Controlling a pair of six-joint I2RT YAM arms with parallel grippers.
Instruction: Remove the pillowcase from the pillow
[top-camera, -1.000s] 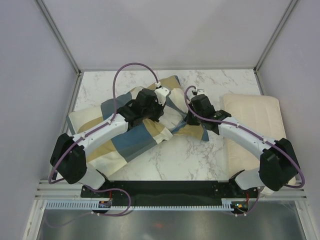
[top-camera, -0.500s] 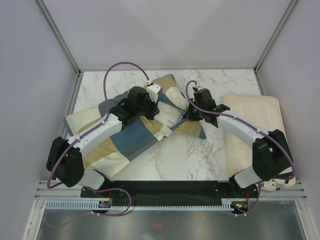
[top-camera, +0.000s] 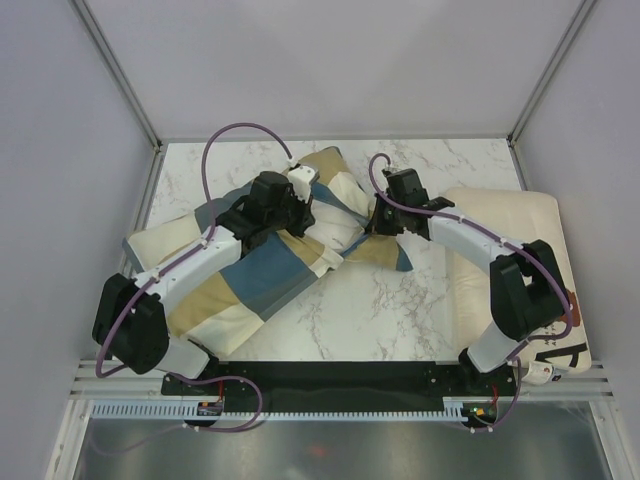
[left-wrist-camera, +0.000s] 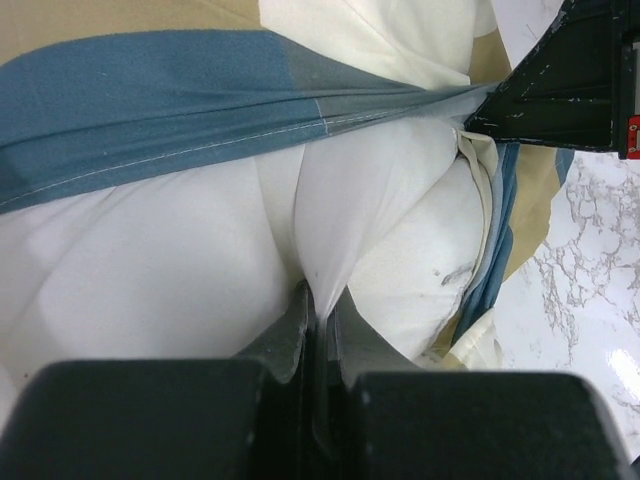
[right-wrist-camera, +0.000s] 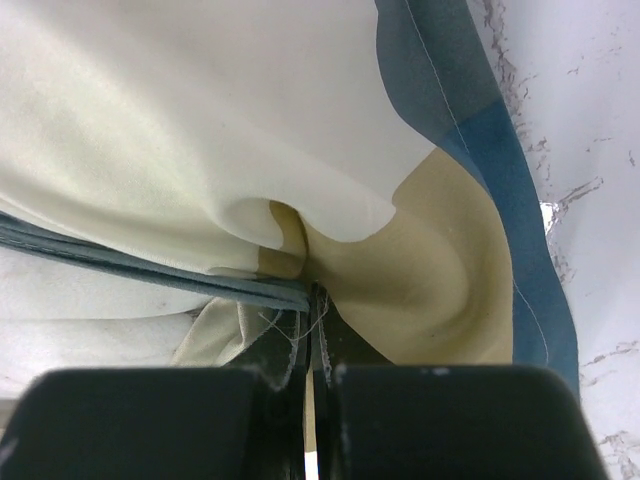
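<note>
The pillowcase (top-camera: 255, 280), in steel blue, tan and cream blocks, lies diagonally across the marble table with the plain off-white pillow (top-camera: 160, 240) inside; the pillow's end shows between the grippers. My left gripper (top-camera: 308, 214) is shut on a fold of the pillow's white fabric (left-wrist-camera: 330, 220), just under the pillowcase's blue hem (left-wrist-camera: 150, 110). My right gripper (top-camera: 376, 222) is shut on the pillowcase's edge (right-wrist-camera: 440, 260), where tan and blue cloth bunch at the fingertips. The two grippers are close together near the open end.
A flatter cream pillow (top-camera: 505, 235) lies along the right side of the table under my right arm. Grey walls and metal posts close in the table at the back and sides. Bare marble (top-camera: 390, 300) shows in front of the pillowcase.
Both grippers have shifted slightly back, the left one also to the left, holding their cloth. The right arm's elbow has folded in. A little more off-white pillow shows between the grippers.
</note>
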